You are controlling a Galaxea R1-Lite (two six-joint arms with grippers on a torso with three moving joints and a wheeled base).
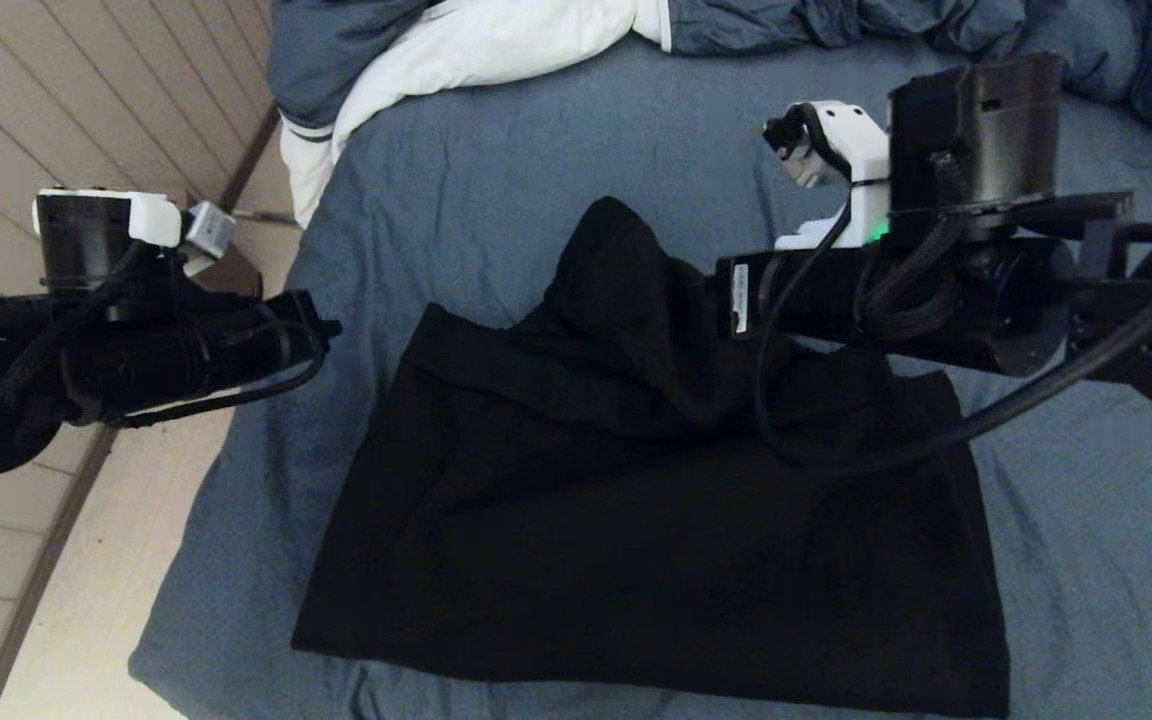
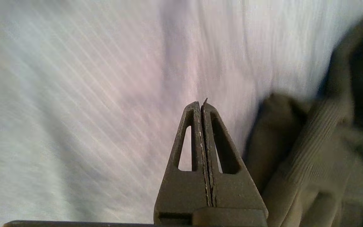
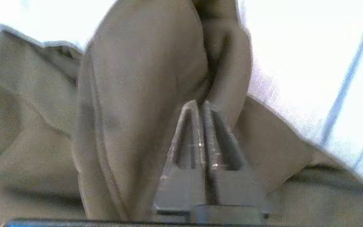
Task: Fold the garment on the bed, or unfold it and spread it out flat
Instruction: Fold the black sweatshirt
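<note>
Garment lies mid-bed, black, already folded into a rough rectangle with its straight edge toward the robot. One part, probably the hood or a sleeve end, lies as a peak at the far edge. That peak looks to be resting on the bed rather than drawn up, with the right arm reaching into it from the right.

Right gripper: fingers pressed together, tips against a tall fold of the cloth. The wrist view is soft, so I cannot say for sure that fabric is pinched between them; the resting peak in the head view suggests nothing is caught. Recording it as not holding the garment, with that caveat. Right arm runs nearly level across the bed from the right, forearm above the folded body, its cable drooping over the cloth.

Left gripper: fingers fully closed on nothing, hanging over bare sheet with the garment's ribbed edge just beside it. Left arm is held level out at the left side, partly over the floor, clear of the fabric; moving here.

Duvet is bunched at the far end, well apart from the garment, so it should not interfere.

Judgement: the step in hand is laying the peaked part over the folded body.
</note>
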